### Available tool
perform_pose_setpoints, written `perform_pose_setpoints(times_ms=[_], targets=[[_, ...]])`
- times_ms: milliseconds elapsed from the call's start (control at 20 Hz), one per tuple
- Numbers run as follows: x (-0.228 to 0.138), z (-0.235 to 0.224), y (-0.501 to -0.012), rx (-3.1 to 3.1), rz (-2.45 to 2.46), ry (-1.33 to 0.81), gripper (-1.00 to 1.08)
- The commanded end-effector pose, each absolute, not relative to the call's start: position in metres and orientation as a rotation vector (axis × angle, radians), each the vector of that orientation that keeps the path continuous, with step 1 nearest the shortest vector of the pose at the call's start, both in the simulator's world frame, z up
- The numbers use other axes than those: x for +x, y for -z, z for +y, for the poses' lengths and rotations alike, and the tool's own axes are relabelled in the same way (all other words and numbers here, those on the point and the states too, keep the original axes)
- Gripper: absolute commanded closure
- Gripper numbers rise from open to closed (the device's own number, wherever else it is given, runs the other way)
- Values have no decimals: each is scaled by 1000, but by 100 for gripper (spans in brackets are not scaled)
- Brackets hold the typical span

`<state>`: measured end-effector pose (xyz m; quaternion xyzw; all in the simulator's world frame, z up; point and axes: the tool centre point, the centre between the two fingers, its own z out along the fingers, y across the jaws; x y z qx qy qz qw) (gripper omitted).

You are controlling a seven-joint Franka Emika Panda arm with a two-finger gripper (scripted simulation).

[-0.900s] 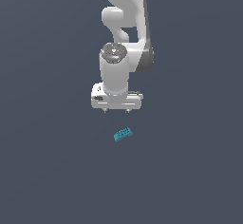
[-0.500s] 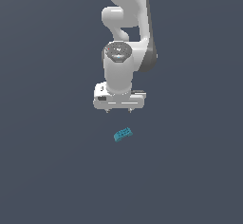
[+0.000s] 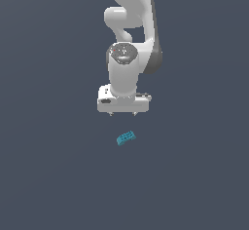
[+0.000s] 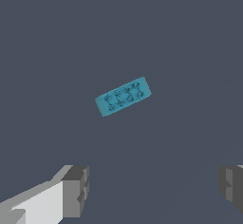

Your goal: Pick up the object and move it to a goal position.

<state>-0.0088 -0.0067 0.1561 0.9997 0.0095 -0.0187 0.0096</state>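
Note:
The object, a tiny teal-blue oblong block (image 3: pixel 126 137) with a gridded, studded top, lies on the dark grey floor, turned at a slant. It also shows in the wrist view (image 4: pixel 123 96). My white gripper (image 3: pixel 123 113) hangs above the floor, a short way behind the block in the exterior view. It is open and empty. In the wrist view its two fingertips (image 4: pixel 77 191) stand wide apart, and the block lies beyond them, not between them.
The white arm (image 3: pixel 131 39) rises behind the gripper. Plain dark grey floor (image 3: pixel 194 175) lies all around the block.
The gripper has moved a little to the right in the exterior view. The block has not moved.

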Motion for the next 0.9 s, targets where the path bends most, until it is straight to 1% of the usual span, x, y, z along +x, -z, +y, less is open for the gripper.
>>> perform_pose_setpoints(times_ms=[0, 400, 850], targets=[[-8, -6, -155, 3123, -1, 58, -92], [-2, -4, -146, 3121, -200, 53, -92], [10, -1, -128, 3083, -568, 44, -92]])
